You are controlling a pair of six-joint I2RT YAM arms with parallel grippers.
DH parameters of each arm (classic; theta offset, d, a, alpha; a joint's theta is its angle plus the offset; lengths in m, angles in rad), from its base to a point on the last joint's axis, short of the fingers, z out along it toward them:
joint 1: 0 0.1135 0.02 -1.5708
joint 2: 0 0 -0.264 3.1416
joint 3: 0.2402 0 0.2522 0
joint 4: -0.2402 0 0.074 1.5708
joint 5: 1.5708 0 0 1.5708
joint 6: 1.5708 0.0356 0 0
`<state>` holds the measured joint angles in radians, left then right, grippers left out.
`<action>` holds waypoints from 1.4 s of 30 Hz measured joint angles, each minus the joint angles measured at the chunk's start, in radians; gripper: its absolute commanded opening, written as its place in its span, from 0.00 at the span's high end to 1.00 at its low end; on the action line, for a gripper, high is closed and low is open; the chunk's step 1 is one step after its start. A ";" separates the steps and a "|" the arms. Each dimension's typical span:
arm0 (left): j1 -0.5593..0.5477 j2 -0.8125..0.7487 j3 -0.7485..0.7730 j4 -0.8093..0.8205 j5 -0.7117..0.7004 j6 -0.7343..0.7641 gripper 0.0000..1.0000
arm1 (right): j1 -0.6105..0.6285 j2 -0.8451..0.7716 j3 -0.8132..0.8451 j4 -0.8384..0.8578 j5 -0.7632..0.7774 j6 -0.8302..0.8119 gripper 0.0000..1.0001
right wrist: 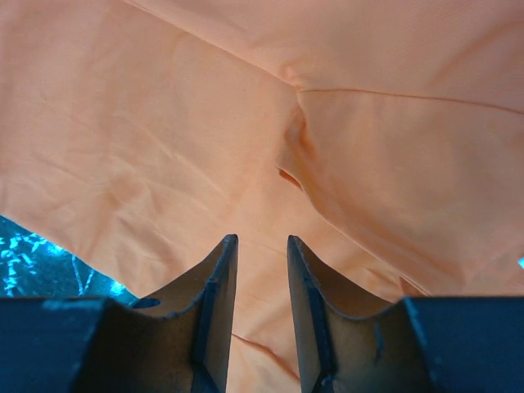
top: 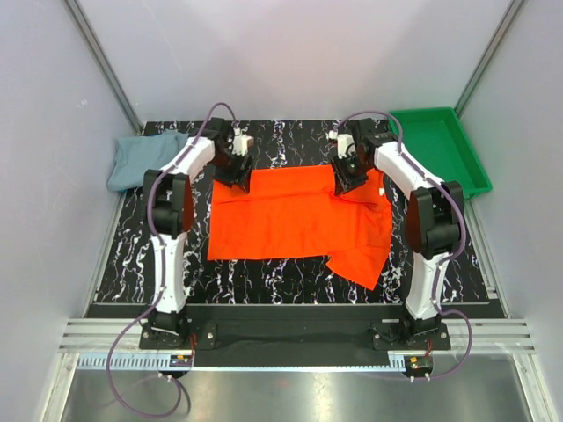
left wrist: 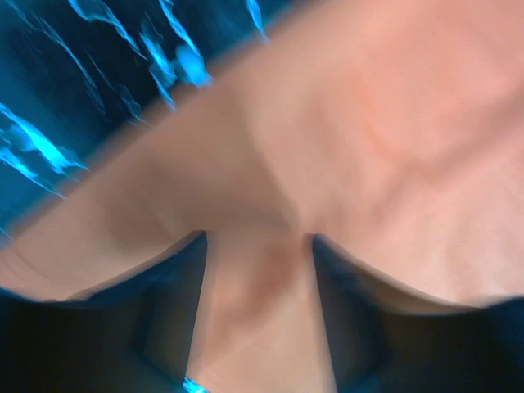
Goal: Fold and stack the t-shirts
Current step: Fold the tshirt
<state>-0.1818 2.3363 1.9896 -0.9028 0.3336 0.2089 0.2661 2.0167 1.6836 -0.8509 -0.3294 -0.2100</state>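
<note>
Orange-red t-shirt (top: 290,220): lies mid-table, spread mostly flat. Roughly rectangular, long side running L–R. One flap hangs off toward the near-right corner, and a fold line runs across the middle.
Grey-blue t-shirt (top: 141,158): folded into a flat rectangle at the far-left corner of the table (top: 264,272), well apart from the orange one. Not spread.
Cloth texture: thin matte woven fabric. Right wrist cam shows shallow wrinkles, a straight seam/crease and a small pucker just ahead of the fingers (right wrist: 214,303).
Table surface: black with white marble-like veining, flat and hard.
Green tray (top: 440,145): rigid plastic with a raised rim, at the far-right corner beside the table.
Left arm: elbow up, forearm reaching fwd and inward, wrist tipped down at the shirt's far-left edge.
Left pincer (top: 236,173): moderate gap with a ridge of orange cloth between the fingers (left wrist: 176,311). View is blurred, but it's not pinched.
Right arm: mirrors the left, wrist down at the shirt's far-right edge.
Right pincer (top: 347,182): narrow gap, tips on or just over the cloth, orange showing in the slot. It's not gripping.
</note>
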 measured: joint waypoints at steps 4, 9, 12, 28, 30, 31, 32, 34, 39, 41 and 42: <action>0.002 -0.162 -0.148 -0.049 0.101 -0.011 0.16 | 0.000 -0.080 -0.079 0.050 0.040 -0.029 0.59; -0.001 -0.420 -0.336 -0.059 0.212 0.013 0.01 | 0.000 -0.301 -0.291 0.137 0.087 -0.174 0.54; 0.004 -0.533 -0.417 -0.077 0.290 0.027 0.01 | 0.001 -0.460 -0.438 0.183 0.078 -0.297 0.52; -0.048 -0.776 -0.430 -0.053 0.658 -0.105 0.01 | 0.004 -0.722 -0.680 0.203 0.019 -0.489 0.42; -0.040 -0.817 -0.438 -0.063 0.692 -0.081 0.01 | 0.008 -0.722 -0.694 0.199 0.007 -0.527 0.43; -0.036 -0.837 -0.458 -0.069 0.695 -0.065 0.04 | 0.011 -0.722 -0.704 0.196 0.003 -0.546 0.44; -0.036 -0.846 -0.476 -0.077 0.680 -0.051 0.05 | 0.017 -0.722 -0.719 0.192 0.001 -0.570 0.44; -0.059 -0.859 -0.532 -0.093 0.526 0.023 0.04 | 0.025 -0.730 -0.755 0.187 -0.003 -0.623 0.44; -0.128 -0.954 -0.811 -0.032 0.119 0.210 0.06 | 0.029 -0.816 -0.841 0.146 -0.016 -0.736 0.46; -0.124 -1.010 -0.931 0.000 0.002 0.297 0.13 | 0.029 -0.871 -0.850 0.096 -0.037 -0.787 0.48; -0.121 -1.035 -0.978 0.012 -0.038 0.328 0.15 | 0.029 -0.894 -0.853 0.076 -0.049 -0.809 0.48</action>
<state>-0.3031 1.3018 1.0119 -0.8906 0.2958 0.5369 0.2951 1.1225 0.8310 -0.7746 -0.3782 -1.0191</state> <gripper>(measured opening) 0.894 0.532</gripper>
